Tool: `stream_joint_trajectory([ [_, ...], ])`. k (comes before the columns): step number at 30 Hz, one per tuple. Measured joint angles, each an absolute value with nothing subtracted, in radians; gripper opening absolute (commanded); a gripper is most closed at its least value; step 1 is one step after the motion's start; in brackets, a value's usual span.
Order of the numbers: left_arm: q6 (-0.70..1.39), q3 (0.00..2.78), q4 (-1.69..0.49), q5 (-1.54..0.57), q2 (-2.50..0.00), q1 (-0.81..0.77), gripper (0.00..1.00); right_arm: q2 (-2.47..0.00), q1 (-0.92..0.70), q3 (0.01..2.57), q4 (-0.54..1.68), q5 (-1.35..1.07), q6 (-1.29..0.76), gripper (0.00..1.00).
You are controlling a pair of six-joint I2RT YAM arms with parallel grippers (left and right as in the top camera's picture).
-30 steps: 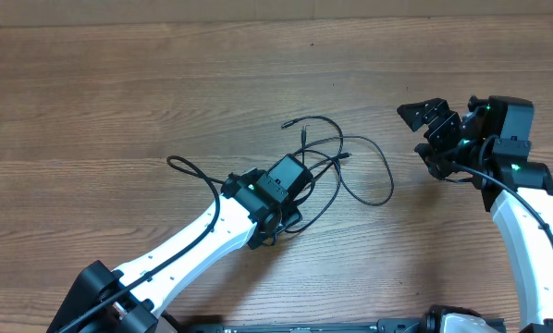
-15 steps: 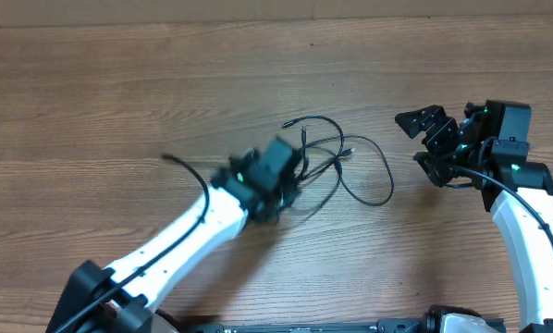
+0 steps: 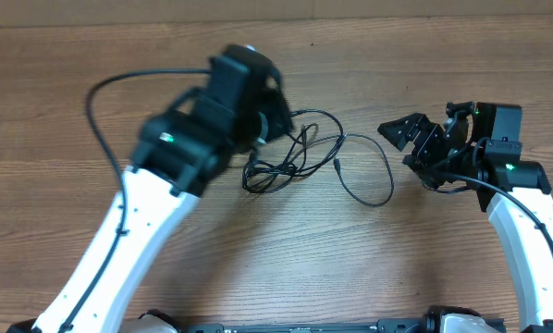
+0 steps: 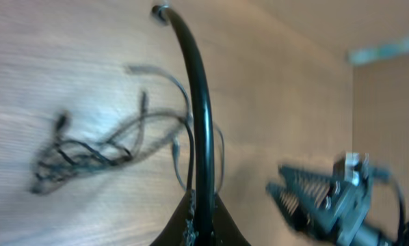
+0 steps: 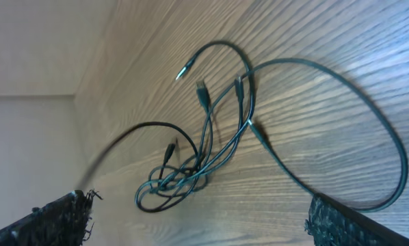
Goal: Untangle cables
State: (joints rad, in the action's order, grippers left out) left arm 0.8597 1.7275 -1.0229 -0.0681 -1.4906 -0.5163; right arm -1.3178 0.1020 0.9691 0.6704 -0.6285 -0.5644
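Overhead, the cables [image 3: 300, 153] lie mid-table [image 3: 73, 55], a knotted bundle [image 3: 263, 176] at their left end and one loose loop [image 3: 380, 180] swung out to the right; the left arm [image 3: 179, 148] stands blurred over the bundle's upper left, its fingers hidden from here; the right gripper [image 3: 399, 146] hovers just right of the loop, jaws spread wide and holding nothing. From the left wrist, the left gripper [image 4: 199, 222] is clamped tight on a single strand [image 4: 202, 130], which rises in a slack curve out of the fingers while the bundle [image 4: 81, 154] lies on the wood beyond. From the right wrist, both fingers [image 5: 57, 215] stand far apart with the tangle between them, and one strand [image 5: 119, 150] climbs off the wood to the left. I judge the job barely begun: one cord gripped, the knot not yet loosened, all three cords to separate.
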Motion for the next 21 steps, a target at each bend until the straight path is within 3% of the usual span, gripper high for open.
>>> stream_joint_trajectory([
  [6,0.794,1.889,-1.026,-0.109,-1.419,-0.33,0.04,-1.319,0.034,0.969,0.665,-0.677,-0.618,1.0],
  [13,0.701,1.986,-1.025,-0.137,-1.274,-0.303,0.04,-1.404,-0.261,0.968,0.293,-0.655,-0.743,1.0],
  [16,0.678,1.987,-1.024,-0.139,-1.299,-0.3,0.04,-1.501,-0.421,0.968,0.223,-0.556,-0.515,1.0],
  [21,0.677,1.987,-1.025,-0.139,-1.311,-0.283,0.04,-1.651,-0.545,0.968,0.079,-0.412,-0.223,1.0],
])
